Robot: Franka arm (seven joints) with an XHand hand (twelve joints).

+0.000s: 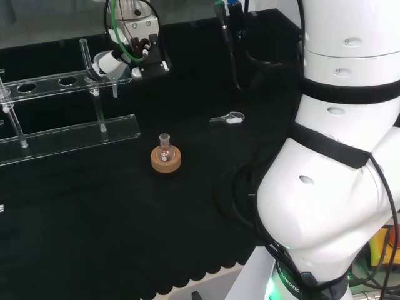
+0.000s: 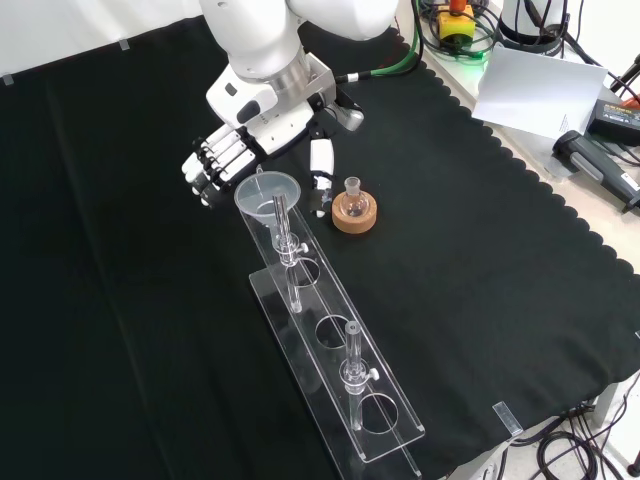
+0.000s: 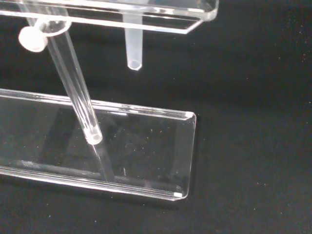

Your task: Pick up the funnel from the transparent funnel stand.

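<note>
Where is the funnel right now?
In the front view, the funnel sits in the end hole of the clear stand, just below the hand and left of the little flask.

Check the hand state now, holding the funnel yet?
Hand: open, fingers straight at the funnel rim, thumb on the other side, nothing held yet; funnel sits in the stand.
</note>
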